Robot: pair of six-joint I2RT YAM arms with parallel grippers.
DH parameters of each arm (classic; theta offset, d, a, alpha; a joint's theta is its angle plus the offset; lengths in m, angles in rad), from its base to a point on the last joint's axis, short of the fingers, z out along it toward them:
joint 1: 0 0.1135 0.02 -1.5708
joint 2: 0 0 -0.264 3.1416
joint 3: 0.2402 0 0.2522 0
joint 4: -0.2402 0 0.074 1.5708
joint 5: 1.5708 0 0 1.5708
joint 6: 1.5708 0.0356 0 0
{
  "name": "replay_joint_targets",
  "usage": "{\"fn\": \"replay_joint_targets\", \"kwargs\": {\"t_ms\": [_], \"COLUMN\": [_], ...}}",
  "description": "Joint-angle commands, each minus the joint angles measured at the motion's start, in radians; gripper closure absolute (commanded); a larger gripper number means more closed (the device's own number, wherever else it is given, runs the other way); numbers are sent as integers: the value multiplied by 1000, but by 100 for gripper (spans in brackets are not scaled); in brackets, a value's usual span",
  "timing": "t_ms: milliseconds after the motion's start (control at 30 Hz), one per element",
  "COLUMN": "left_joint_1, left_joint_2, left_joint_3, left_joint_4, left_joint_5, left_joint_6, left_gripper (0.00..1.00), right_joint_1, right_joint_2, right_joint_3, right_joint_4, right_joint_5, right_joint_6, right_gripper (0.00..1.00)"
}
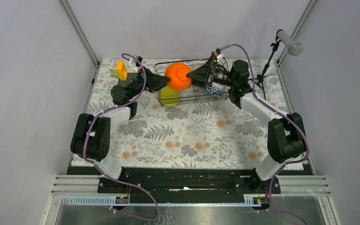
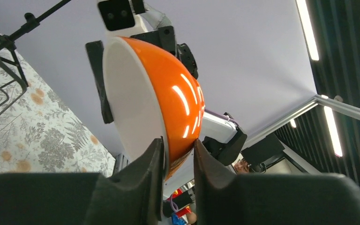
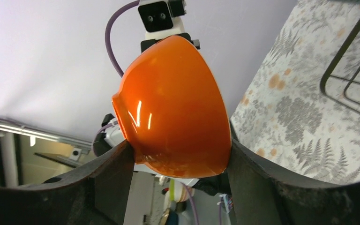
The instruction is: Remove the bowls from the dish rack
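Your glossy orange round bowl point(image 1: 178, 76) hangs over the dark wire dish rack point(image 1: 195, 99), between both arms: right gripper point(image 3: 180, 143) clasps its body wide, left gripper point(image 2: 178, 143) pinches the opposite rim.

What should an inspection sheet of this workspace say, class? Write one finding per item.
Surface: fern-patterned cloth, lying flat.
Job's things: orange bowl held over the rack; green bowl at its near left corner; blue-and-white bowl under the right arm.
Clutter: orange-yellow block, far left.
Hands: left hand pinches the orange bowl's rim; right hand spans its sides.
Cables: purple cables loop along both arms.
Surroundings: microphone, far right; pale walls.
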Motion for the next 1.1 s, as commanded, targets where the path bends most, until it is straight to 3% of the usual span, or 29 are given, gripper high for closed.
{"fn": "replay_joint_targets", "kwargs": {"t_ms": [0,33,100,233,333,467,567,800,933,1067], "left_joint_1": [-9,-10,-13,-13,-14,-7,2,19,19,19], "left_joint_2": [-2,-1,1,-7,-14,-51,-117,-330,-389,-449], "left_joint_3": [60,64,70,74,66,40,29,88,139,153], "left_joint_4": [135,135,136,136,127,1,-210,-1039,-1350,-1548], "left_joint_5": [-2,0,2,4,9,15,17,-145,-295,-467], "left_joint_6": [-23,-25,-29,-35,-29,49,187,751,934,1013], "left_gripper": [84,94,100,100,100,100,100,100,100,100], "right_joint_1": [7,8,10,13,13,13,13,13,14,16], "right_joint_2": [21,24,31,41,39,23,-3,-40,-46,-62], "right_joint_3": [3,2,0,-10,-11,8,32,130,176,194], "right_joint_4": [57,64,85,125,107,-19,-160,-494,-601,-651], "right_joint_5": [-37,-40,-45,-42,-28,9,60,240,337,447], "right_joint_6": [-5,-1,13,38,19,-81,-202,-485,-553,-611], "right_gripper": [36,35,32,18,1,0,0,0,0,0]}}
